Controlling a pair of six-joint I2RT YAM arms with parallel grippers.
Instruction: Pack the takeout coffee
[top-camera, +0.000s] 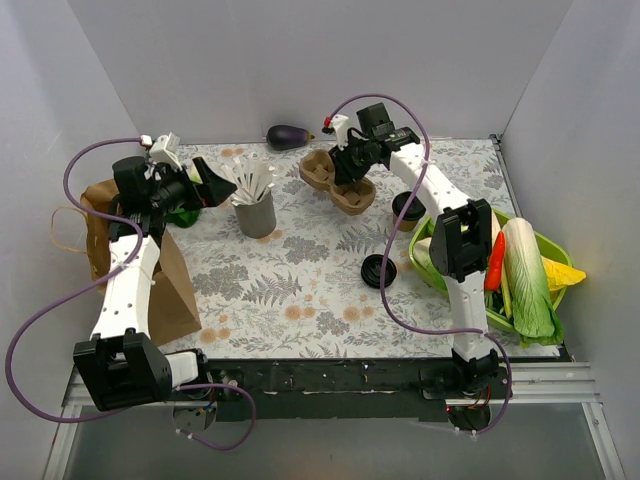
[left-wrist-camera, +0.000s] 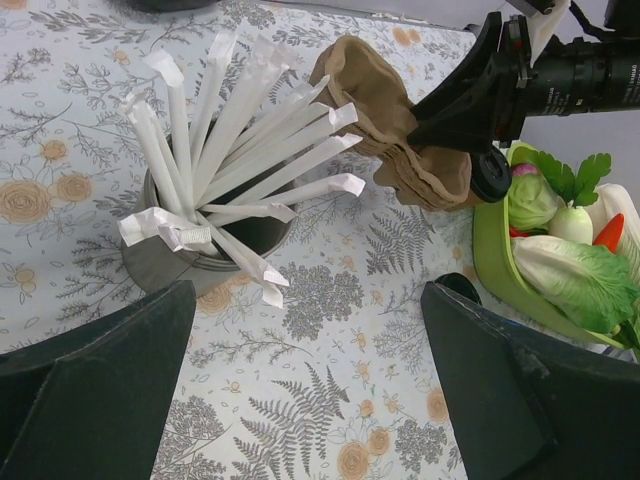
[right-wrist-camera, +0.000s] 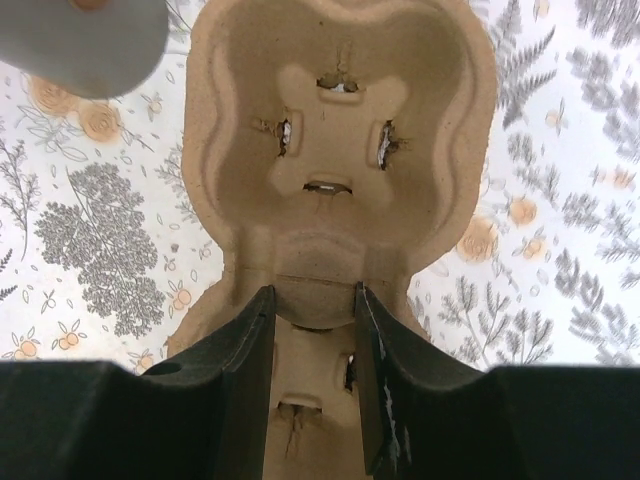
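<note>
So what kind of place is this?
Probably a robot test booth dressed as a coffee counter: plain grey walls, two robot arms, a cardboard cup carrier and wrapped straws.

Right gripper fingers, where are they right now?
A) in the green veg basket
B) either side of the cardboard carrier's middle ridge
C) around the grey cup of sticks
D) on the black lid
B: the right wrist view shows the right gripper with one finger on each side of the ridge between the two wells of the cardboard carrier, pinching it.
</note>
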